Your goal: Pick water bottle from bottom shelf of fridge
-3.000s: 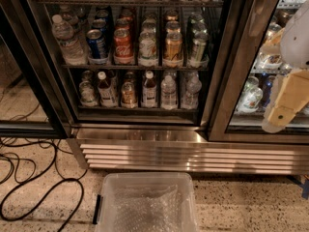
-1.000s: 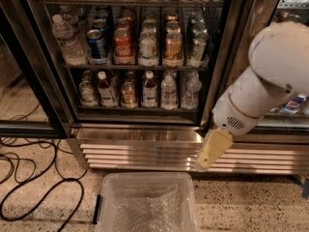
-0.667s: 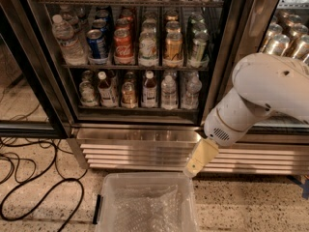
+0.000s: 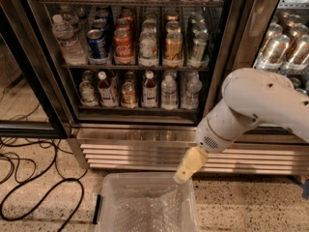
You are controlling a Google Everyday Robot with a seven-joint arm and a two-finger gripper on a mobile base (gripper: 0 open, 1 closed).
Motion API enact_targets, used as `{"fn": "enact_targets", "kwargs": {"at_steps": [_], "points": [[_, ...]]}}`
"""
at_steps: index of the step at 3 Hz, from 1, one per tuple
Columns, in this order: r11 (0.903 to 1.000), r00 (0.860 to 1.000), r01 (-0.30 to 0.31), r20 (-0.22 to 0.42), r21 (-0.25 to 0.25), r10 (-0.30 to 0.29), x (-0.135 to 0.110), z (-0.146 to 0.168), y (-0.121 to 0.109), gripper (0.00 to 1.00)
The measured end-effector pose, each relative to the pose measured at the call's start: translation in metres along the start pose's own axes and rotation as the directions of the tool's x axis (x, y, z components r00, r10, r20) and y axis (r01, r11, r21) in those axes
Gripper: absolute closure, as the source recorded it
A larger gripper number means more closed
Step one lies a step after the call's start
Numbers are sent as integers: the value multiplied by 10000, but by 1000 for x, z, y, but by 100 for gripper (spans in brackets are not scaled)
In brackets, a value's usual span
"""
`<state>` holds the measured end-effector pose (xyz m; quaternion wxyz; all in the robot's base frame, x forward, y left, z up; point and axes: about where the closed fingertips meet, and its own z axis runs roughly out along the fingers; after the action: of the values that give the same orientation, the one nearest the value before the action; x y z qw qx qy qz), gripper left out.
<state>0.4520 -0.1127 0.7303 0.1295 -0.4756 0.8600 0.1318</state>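
The fridge [image 4: 135,151] fills the upper part of the camera view, its wire racks packed with drinks above a louvered steel base. The bottom shelf [image 4: 145,109] is the surface that carries several columns of small bottles and cans. The water bottle [image 4: 169,93] stands upright on it, right of the middle and at the front edge. It is clear and ribbed. A brown-liquid bottle [image 4: 149,88] stands just beside it on the left, and a second clear bottle [image 4: 192,90] just beside it on the right, nearest the surface's right edge. The rack above holds a row of cans [image 4: 147,47].

The white arm [image 4: 256,105] reaches in from the right edge of the view and angles down across the steel base. Its tan gripper [image 4: 187,167] hangs below the bottom shelf, well apart from the water bottle. It is over the far right corner of a clear plastic bin [image 4: 145,176] that sits on the speckled floor [image 4: 241,202]. I cannot tell whether the gripper is released or clenched; nothing shows in its hold. Black cables [image 4: 34,197] loop over the floor at the left.
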Motion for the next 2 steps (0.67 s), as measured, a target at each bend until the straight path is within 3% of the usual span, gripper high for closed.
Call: {"fn": "enact_targets", "kwargs": {"at_steps": [1,2], "points": [[9966,9969,-749,223,-332,757,0,62,1,0],[9818,9788,-1888,776,-185,1897,-7,103,-16,0]]}}
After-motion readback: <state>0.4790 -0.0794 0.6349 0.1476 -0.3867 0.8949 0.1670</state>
